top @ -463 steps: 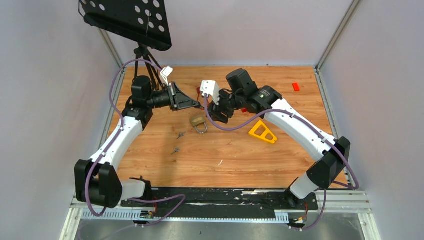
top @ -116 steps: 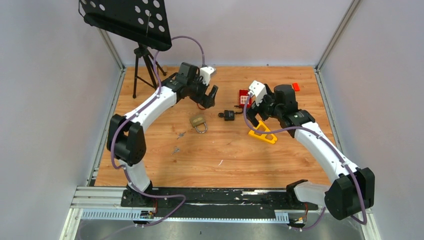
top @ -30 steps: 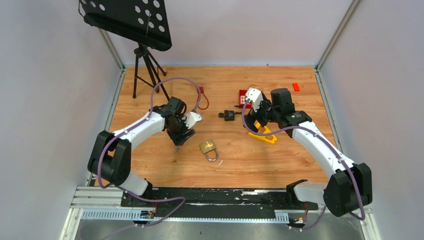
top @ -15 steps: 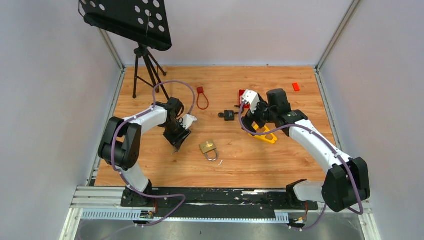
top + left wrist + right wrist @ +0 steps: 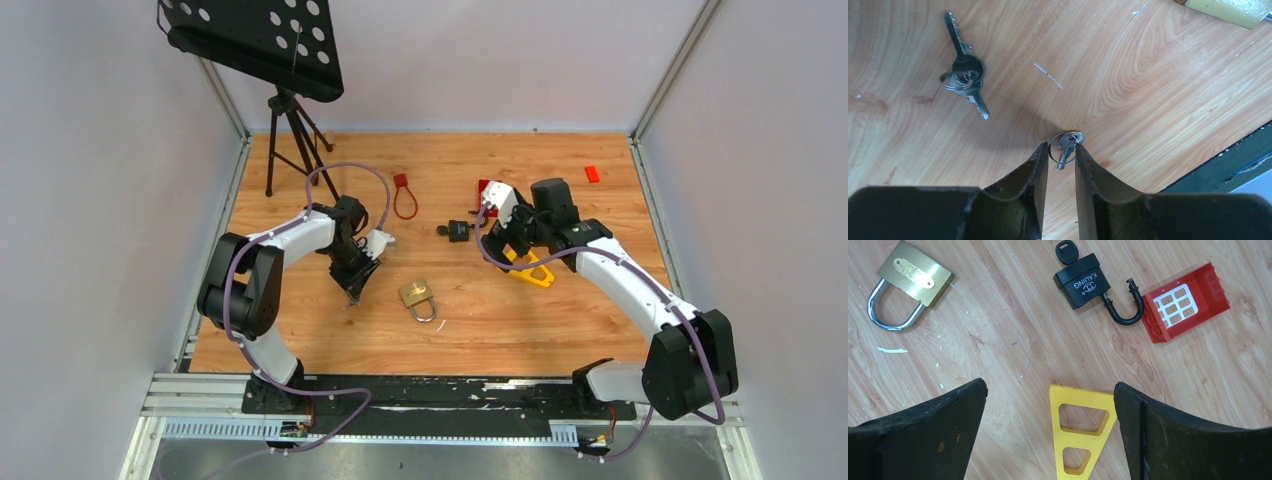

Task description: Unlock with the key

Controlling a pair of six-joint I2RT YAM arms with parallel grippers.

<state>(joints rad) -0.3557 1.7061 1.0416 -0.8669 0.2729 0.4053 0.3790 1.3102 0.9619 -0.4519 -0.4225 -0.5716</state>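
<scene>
Right now the brass padlock (image 5: pixel 417 296) lies flat on the wooden table (image 5: pixel 480 330), toward the arm bases, both legs of its steel shackle running into the body. Just left of it, the left gripper (image 5: pixel 1061 150) points down at the boards. Its fingers stand close together with only a narrow slot between them. A small silver key (image 5: pixel 1067 145) on a ring lies at their tips, its head against one finger. Whether the key is actually pinched cannot be told. A second bunch of keys (image 5: pixel 965 75) rests on the wood farther from the brass padlock, apart from the fingers.

Beyond the brass padlock and a little to its right sits a black padlock (image 5: pixel 1082 281) with a black-headed key (image 5: pixel 1066 251) pushed into its body. Its shackle is swung out, and the curved part lies against a red window block (image 5: pixel 1184 302). The right gripper (image 5: pixel 1049 385) hovers to the right of the brass padlock, spread wide and holding nothing. A yellow triangle (image 5: pixel 1080 432) lies on the table between its fingers. Far beyond the brass padlock, a red loop (image 5: pixel 404 198) lies on the left and a small red block (image 5: pixel 592 173) at the far right.
</scene>
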